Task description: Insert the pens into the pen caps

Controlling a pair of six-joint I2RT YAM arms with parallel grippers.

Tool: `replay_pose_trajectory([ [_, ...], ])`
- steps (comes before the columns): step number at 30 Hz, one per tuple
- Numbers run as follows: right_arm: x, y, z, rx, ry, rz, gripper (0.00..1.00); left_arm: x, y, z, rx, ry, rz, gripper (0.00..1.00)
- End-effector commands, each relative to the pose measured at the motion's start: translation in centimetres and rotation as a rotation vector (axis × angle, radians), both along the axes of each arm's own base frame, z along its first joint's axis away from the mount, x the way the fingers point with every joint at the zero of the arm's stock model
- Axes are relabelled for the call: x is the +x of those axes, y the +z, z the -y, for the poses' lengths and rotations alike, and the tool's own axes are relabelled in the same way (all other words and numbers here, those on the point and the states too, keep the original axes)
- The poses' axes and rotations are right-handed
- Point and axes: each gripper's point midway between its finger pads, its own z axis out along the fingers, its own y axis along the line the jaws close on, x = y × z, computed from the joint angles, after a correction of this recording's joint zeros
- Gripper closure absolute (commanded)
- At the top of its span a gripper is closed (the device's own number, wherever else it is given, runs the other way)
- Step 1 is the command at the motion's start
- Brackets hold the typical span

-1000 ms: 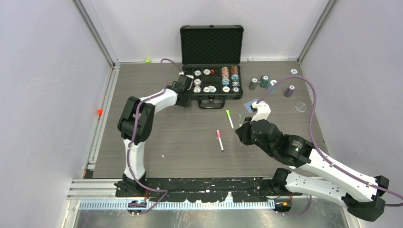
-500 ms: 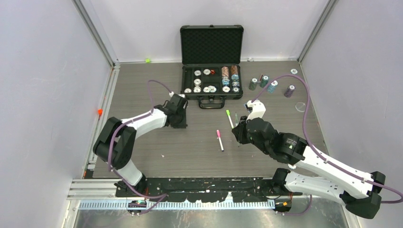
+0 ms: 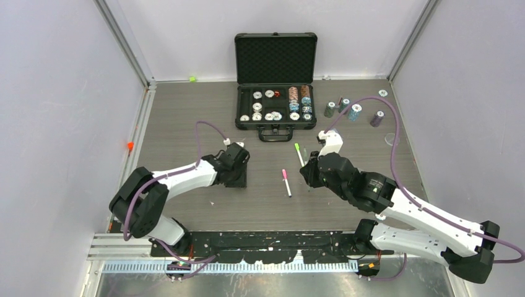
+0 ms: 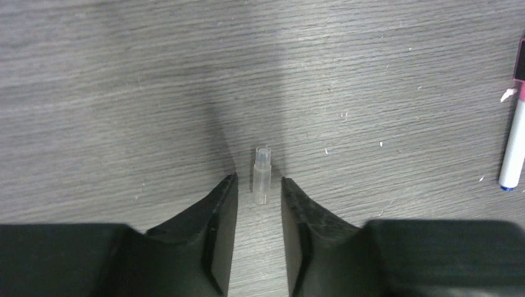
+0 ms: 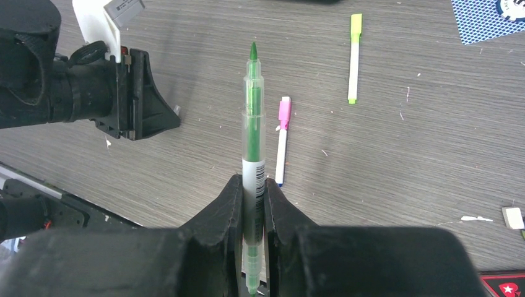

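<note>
Nearest the bases, the green pen (image 5: 252, 124) is being gripped by the right end effector (image 5: 252, 185), with the matte black jaws being squeezed tight on its clear plastic barrel. A green ink core is being shown through the barrel, with a white printed label just ahead of the jaws. The long axis is being kept straight out from the wrist, and the bare pointed tip is being aimed away from it, roughly toward the back of the table.

Across from it, the left end effector (image 4: 259, 185) is being held open low over the table (image 3: 186, 124), a grey wood-grain surface with pale specks. A clear cap (image 4: 262, 176), a tiny stepped translucent tube, is being framed between the two fingertips, with a sliver of gap on each side. It's lying with its narrower end pointing away from the wrist.

Between the two arms, a pink-capped pen (image 3: 286, 182) with a slim white barrel is being left flat on the table, cap end farther out. A bit beyond it, a neon-capped pen (image 3: 299, 154) is lying the same way, and nothing is being laid over either one. A blue patterned card (image 5: 480, 21) is being caught at the corner of the right wrist view.

Farthest back, a black case (image 3: 275, 43) is being kept open, foam-lined lid up, with poker chips (image 3: 299, 94) inside and chip stacks (image 3: 330, 110) just right of it.
</note>
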Motion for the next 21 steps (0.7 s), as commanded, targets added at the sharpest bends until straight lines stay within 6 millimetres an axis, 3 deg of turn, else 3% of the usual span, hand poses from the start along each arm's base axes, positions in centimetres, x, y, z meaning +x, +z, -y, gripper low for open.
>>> replay_pose_trajectory([
  [1,0.7,2.6,-0.8,0.062,-0.005,0.046,1.0,-0.5,0.2,-0.8,0.032,0.009,0.007,0.6],
  [4,0.7,2.7,-0.9,0.065,-0.001,0.045,1.0,-0.6,0.5,-0.9,0.051,-0.022,-0.002,0.52],
  [7,0.7,2.6,-0.8,0.053,-0.004,0.038,1.0,-0.9,0.9,-1.1,0.094,-0.072,-0.036,0.51],
  [13,0.6,2.4,-0.8,0.048,-0.002,0.032,1.0,-0.2,1.9,-1.3,0.161,-0.127,-0.051,0.55],
  [21,0.6,2.0,-0.8,0.04,-0.005,0.028,1.0,0.3,1.0,-0.9,0.183,-0.135,-0.073,0.61],
])
